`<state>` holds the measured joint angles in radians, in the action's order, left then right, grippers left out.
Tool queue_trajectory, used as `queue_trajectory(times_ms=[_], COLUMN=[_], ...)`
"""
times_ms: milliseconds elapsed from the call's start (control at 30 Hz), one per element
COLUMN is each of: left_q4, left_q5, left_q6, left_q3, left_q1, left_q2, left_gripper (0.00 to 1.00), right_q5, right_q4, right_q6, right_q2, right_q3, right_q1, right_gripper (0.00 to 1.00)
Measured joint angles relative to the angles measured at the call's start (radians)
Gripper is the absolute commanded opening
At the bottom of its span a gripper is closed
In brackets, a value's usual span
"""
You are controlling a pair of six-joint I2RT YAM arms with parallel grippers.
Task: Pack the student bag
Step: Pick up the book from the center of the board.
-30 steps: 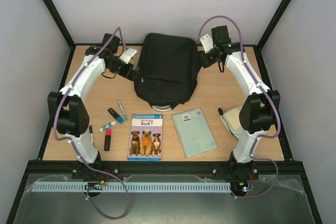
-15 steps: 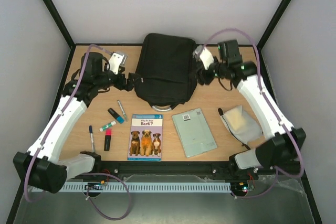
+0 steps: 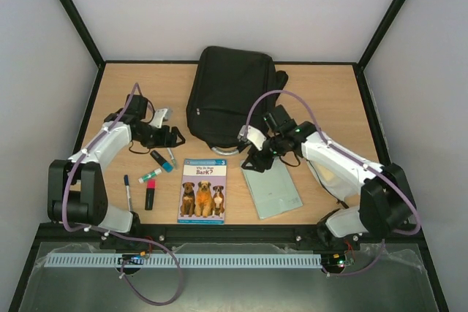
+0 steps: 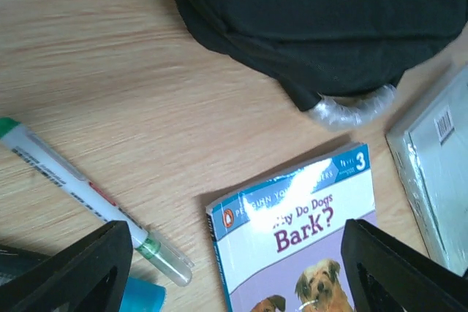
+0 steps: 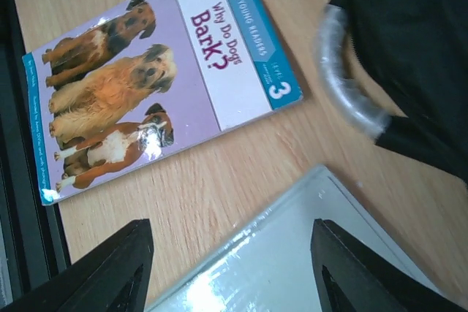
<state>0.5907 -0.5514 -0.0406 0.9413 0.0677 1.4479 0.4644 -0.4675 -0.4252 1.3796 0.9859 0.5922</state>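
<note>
Student bag (image 3: pixel 230 100): one. Books, two: dog reader (image 3: pixel 202 190), pale-green book (image 3: pixel 271 184). Pens/markers (image 3: pixel 150 195): five. Spread apart, empty: left fingers (image 4: pixel 66 272), right fingers (image 5: pixel 365 275).

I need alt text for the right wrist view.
A dog book lies on the wooden table above the open right gripper. The student bag with its silver handle is at upper right, a pale notebook below.

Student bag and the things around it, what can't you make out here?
student bag: whether its zips are open; top view, black on black, too small.
Beige pouch: top view, mostly under the right arm.
Pale green book: right wrist view, glare and bottom edge hide its cover.
</note>
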Motion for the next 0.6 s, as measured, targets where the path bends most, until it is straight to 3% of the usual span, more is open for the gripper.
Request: queue_trajectory(times_ms=[300, 600], left_q4=[0.026, 0.000], left_q5=[-0.024, -0.055], left_q6=[-0.009, -0.106], left_q3=[0.000, -0.052], left_q1=[0.000, -0.016], left_q2=[0.009, 0.020], left_gripper=[0.80, 0.80], right_q5=[0.003, 0.005], right_q4=[0.082, 0.159], right_q6=[0.019, 0.127], right_q2=[0.175, 0.335], right_q3=[0.035, 0.133], right_q1=[0.158, 0.221], right_gripper=[0.46, 0.36])
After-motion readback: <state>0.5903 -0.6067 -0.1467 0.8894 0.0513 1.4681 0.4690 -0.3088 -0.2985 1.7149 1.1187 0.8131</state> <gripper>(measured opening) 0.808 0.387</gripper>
